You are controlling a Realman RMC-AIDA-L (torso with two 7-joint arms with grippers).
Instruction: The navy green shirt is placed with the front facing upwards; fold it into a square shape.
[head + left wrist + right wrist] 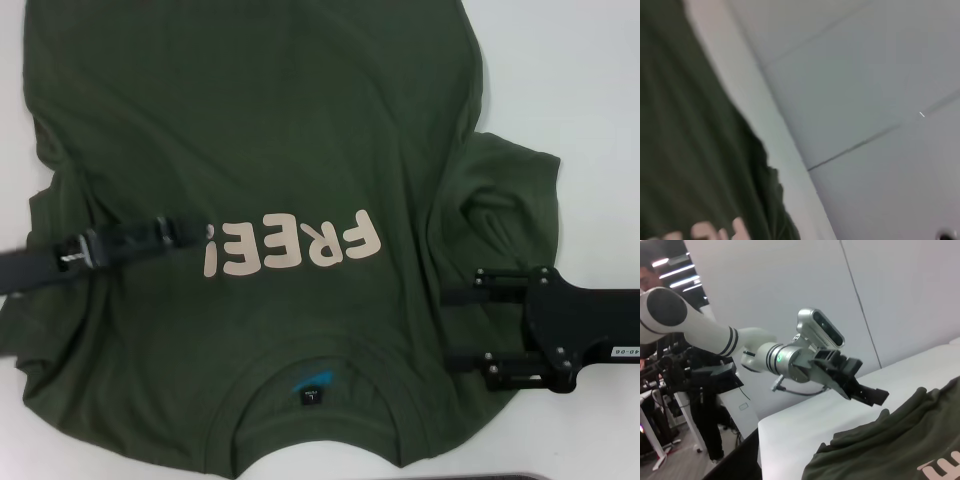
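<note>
The navy green shirt (270,130) lies front up on the white table (570,80). Its collar (320,385) is nearest me and the cream "FREE!" letters (295,245) read upside down. The shirt's left side is bunched into folds, and the right sleeve (510,195) is rumpled. My left gripper (200,232) reaches in from the left, well above the cloth beside the lettering. The right wrist view shows this left gripper (875,395) hovering over the shirt (890,445). My right gripper (447,328) is open at the shirt's right shoulder, with its fingertips over the fabric edge. The left wrist view shows only the shirt (685,150), a strip of white table and a wall.
Bare white table (805,420) shows to the right of the shirt and beyond its left edge. A dark strip (570,476) runs along the near table edge. In the right wrist view a person (650,275) and desks stand off the table's left side.
</note>
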